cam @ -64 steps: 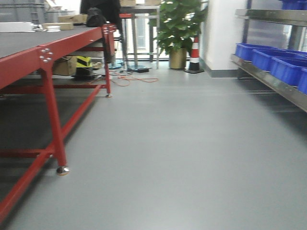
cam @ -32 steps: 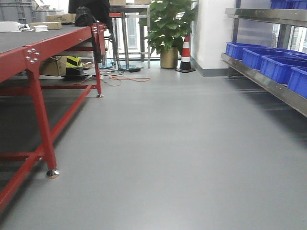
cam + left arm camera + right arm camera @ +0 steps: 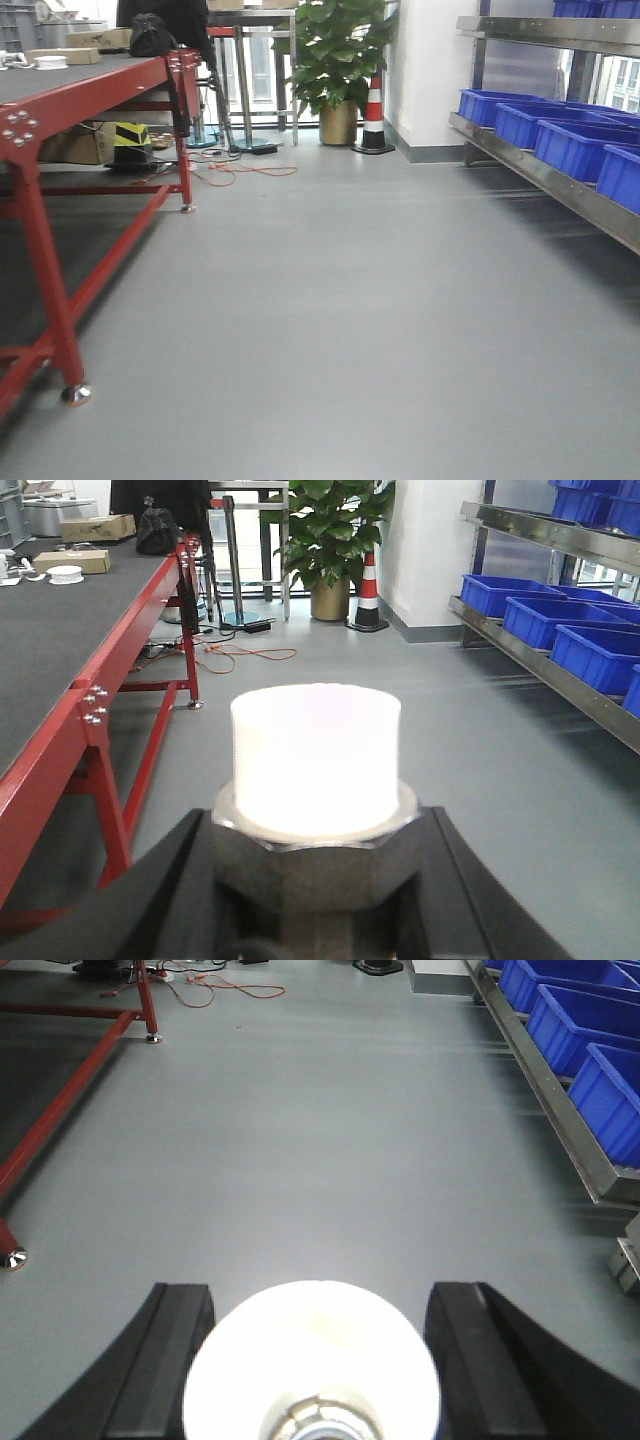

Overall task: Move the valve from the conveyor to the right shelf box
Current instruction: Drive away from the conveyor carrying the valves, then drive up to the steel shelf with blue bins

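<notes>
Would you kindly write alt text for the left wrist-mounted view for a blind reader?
Close up, a silvery valve with a white cap sits held in the left gripper. Beyond it are grey floor, a red-framed table on the left, blue bins on a metal shelf on the right, and a potted plant far off.

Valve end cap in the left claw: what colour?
White plastic cap on the silvery metal hex valve body; left wrist view.

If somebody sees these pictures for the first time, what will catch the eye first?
First the valve, held in the left gripper, its big white cap filling the left wrist view. A similar white cap sits between the fingers of the right gripper. Around them: red table on the left, blue bins on the right.
</notes>
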Robot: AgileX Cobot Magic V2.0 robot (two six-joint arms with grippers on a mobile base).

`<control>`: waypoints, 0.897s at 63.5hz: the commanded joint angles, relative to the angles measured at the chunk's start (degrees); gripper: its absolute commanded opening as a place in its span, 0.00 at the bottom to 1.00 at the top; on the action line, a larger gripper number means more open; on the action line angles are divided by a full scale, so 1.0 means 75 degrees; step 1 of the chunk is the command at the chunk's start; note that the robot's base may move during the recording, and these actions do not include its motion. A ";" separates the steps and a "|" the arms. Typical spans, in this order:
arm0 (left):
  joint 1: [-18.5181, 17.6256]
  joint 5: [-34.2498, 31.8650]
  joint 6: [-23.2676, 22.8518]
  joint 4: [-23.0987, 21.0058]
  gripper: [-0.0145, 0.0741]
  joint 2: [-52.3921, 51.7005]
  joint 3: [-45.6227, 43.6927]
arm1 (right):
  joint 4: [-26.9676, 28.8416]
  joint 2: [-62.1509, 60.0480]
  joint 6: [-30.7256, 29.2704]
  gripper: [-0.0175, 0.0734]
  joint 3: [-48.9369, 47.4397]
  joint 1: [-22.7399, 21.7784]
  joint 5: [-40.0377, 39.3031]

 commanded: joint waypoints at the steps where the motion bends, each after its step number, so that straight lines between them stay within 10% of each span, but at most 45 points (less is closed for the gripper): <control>1: -0.0050 -0.0440 -0.0036 -0.0021 0.04 -0.0038 -0.0037 | -0.0001 -0.0078 -0.0060 0.02 -0.0111 -0.0012 -0.0560; 57: -0.0050 -0.0440 -0.0036 -0.0021 0.04 -0.0038 -0.0037 | -0.0001 -0.0078 -0.0060 0.02 -0.0111 -0.0012 -0.0597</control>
